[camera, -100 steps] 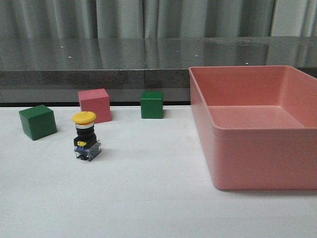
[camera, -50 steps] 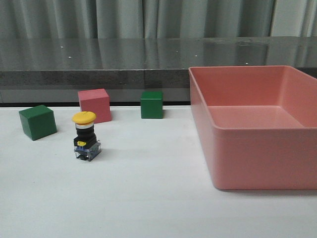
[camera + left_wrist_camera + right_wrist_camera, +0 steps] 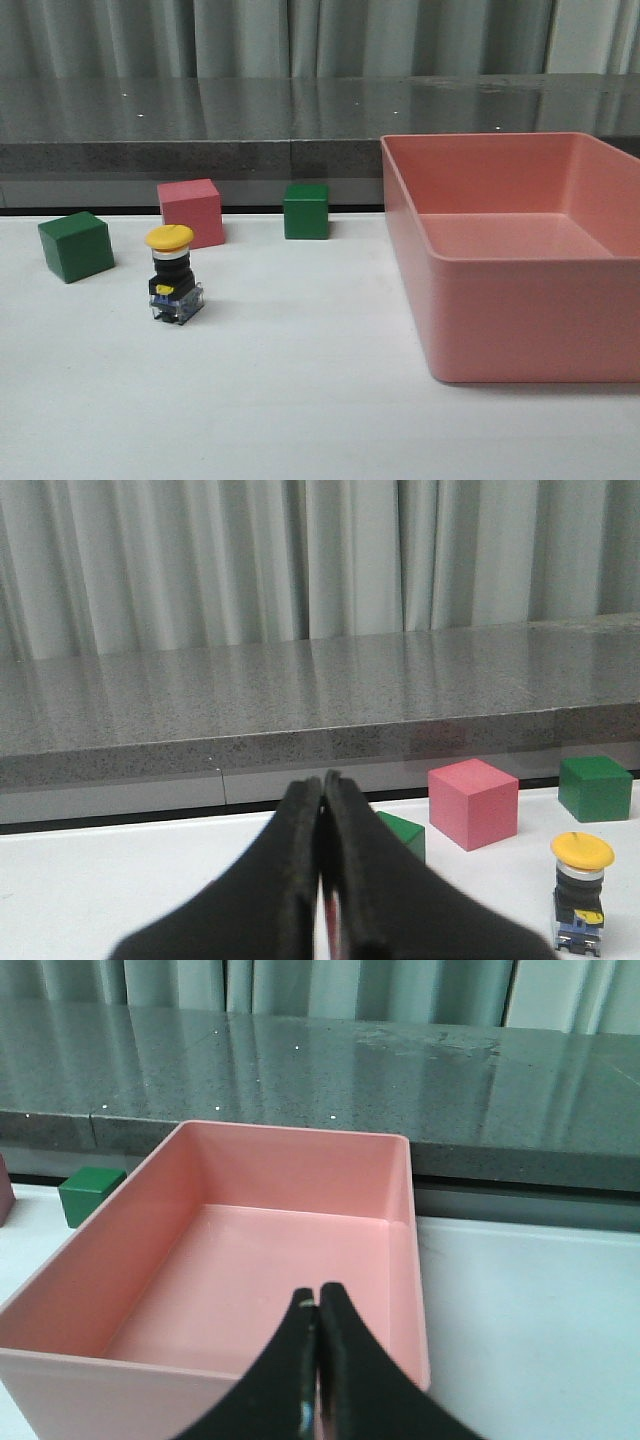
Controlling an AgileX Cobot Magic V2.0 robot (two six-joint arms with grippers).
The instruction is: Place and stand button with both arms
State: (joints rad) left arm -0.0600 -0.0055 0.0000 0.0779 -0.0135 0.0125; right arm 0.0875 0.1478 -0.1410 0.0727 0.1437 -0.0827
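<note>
Small yellow-capped push-button with black collar and clear-blue base (image 3: 582, 892) standing up, off beside the pinched-shut left gripper (image 3: 324, 880). Right gripper (image 3: 317, 1360) pinched shut too, holding nothing. Best kept back, no bumping.

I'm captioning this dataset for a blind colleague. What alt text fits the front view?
A yellow-capped button stands upright on a white table, apart from a green cube to its left and a pink cube behind it. A second green cube sits further right, beside a large empty pink bin.
</note>
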